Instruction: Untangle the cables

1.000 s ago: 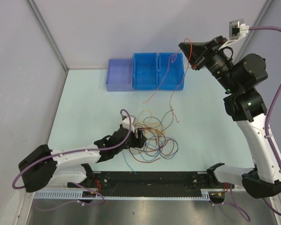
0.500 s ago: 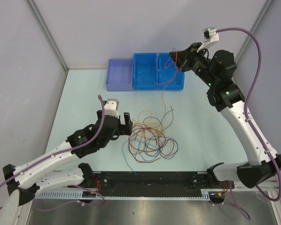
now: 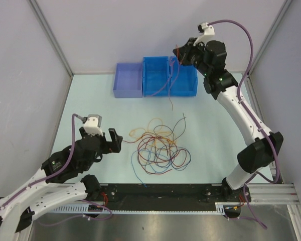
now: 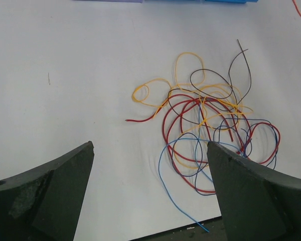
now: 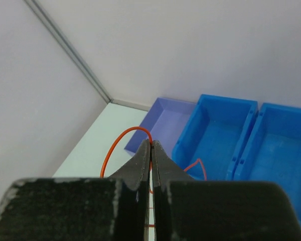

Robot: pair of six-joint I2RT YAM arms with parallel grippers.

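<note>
Right gripper [image 5: 151, 145] is clamped on one orange-red cable [image 5: 123, 134], dangled over the blue bins [image 3: 155, 93]; left gripper [image 4: 150, 150] is spread wide, empty. One strand is judged freed (the other cables [image 3: 160, 148] are left knotted on the table [image 3: 90, 100]).

Three bins sit in a row at the far edge of the table [image 3: 90, 100]: the left bin [image 3: 128, 80], the middle bin [image 3: 156, 76] and the right bin [image 3: 184, 78]. The pile of cables [image 3: 160, 148] lies mid-table, in front of them. The left gripper [image 3: 115, 141] is just left of the pile. The right gripper [image 3: 176, 52] is high above where the middle and right bins meet, and a single cable [image 3: 171, 98] hangs from it past their front
</note>
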